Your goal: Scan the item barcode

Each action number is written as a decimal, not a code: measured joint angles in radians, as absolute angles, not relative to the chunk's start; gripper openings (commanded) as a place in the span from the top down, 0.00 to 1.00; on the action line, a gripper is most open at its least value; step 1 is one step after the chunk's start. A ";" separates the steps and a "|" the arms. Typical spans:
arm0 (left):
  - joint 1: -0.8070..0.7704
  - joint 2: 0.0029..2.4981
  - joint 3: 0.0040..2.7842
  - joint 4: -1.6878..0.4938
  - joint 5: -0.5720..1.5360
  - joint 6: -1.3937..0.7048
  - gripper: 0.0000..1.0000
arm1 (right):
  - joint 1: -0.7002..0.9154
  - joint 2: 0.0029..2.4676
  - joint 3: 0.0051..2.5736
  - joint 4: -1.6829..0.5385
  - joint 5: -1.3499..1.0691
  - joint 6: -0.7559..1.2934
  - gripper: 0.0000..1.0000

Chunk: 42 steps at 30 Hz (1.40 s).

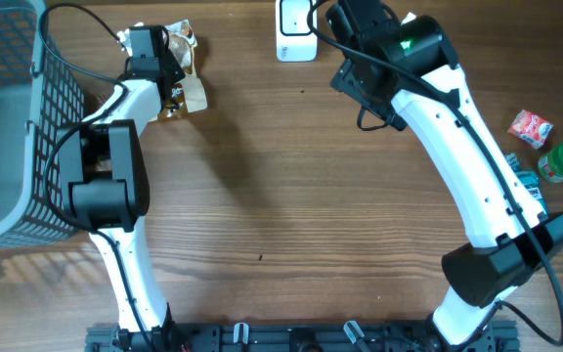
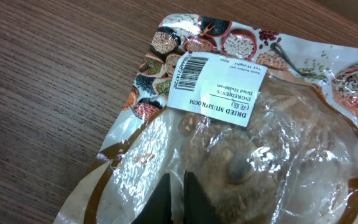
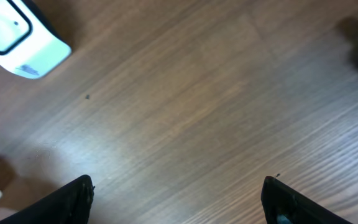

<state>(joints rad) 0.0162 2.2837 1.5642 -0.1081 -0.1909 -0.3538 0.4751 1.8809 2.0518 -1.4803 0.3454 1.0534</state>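
Left fingers (image 2: 161, 202) pinched shut on a dried mushroom bag (image 2: 272, 155), barcode label (image 2: 216, 87) showing, right fingers (image 3: 73, 199) spread wide, empty, above wooden surface (image 3: 185, 106) near a white scanner (image 3: 17, 37)

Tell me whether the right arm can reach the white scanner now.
Probably yes: the right gripper is open beside the scanner, with only wood table between them; the left gripper holds the mushroom bag well aside.
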 measured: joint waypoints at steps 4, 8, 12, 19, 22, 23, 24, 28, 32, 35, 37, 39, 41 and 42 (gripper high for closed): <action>0.016 2.286 1.574 -0.132 -0.191 -0.354 0.96 | 0.475 1.879 2.052 -1.594 0.400 1.115 0.10; 0.016 2.286 1.581 -0.189 -0.178 -0.353 0.96 | 0.475 1.796 2.050 -1.601 0.431 1.148 0.10; 0.012 2.287 1.594 -0.282 -0.139 -0.353 0.96 | 0.475 1.572 2.050 -1.600 0.450 1.180 0.10; -0.075 2.255 1.617 -0.505 -0.134 -0.353 0.96 | 0.475 1.363 2.052 -1.593 0.481 1.201 0.10; -0.157 2.236 1.617 -0.605 -0.134 -0.353 0.96 | 0.475 1.376 2.052 -1.593 0.481 1.204 0.07; -0.197 2.231 1.616 -0.637 -0.134 -0.353 0.96 | 0.475 1.380 2.052 -1.593 0.481 1.204 0.07; -0.228 2.226 1.616 -0.667 -0.134 -0.353 0.96 | 0.475 1.380 2.052 -1.594 0.481 1.204 0.06; -0.341 2.208 1.612 -0.776 -0.129 -0.367 0.96 | 0.475 1.380 2.052 -1.594 0.481 1.204 0.05; -0.437 2.195 1.604 -0.834 -0.128 -0.405 0.96 | 0.475 1.380 2.052 -1.602 0.481 1.204 0.03; -0.504 2.182 1.589 -0.849 -0.116 -0.430 0.75 | 0.475 1.379 2.052 -1.602 0.481 1.204 0.00; -0.539 2.162 1.573 -0.867 -0.106 -0.436 0.61 | 0.475 1.374 2.052 -1.602 0.481 1.204 0.00; -0.543 2.122 1.558 -0.895 -0.104 -0.440 0.29 | 0.475 1.361 2.052 -1.604 0.481 1.204 0.00; -0.528 2.042 1.554 -0.908 -0.102 -0.447 0.00 | 0.475 1.344 2.052 -1.605 0.481 1.204 0.00; -0.519 1.997 1.554 -0.910 -0.104 -0.449 0.00 | 0.475 1.336 2.052 -1.606 0.480 1.204 0.00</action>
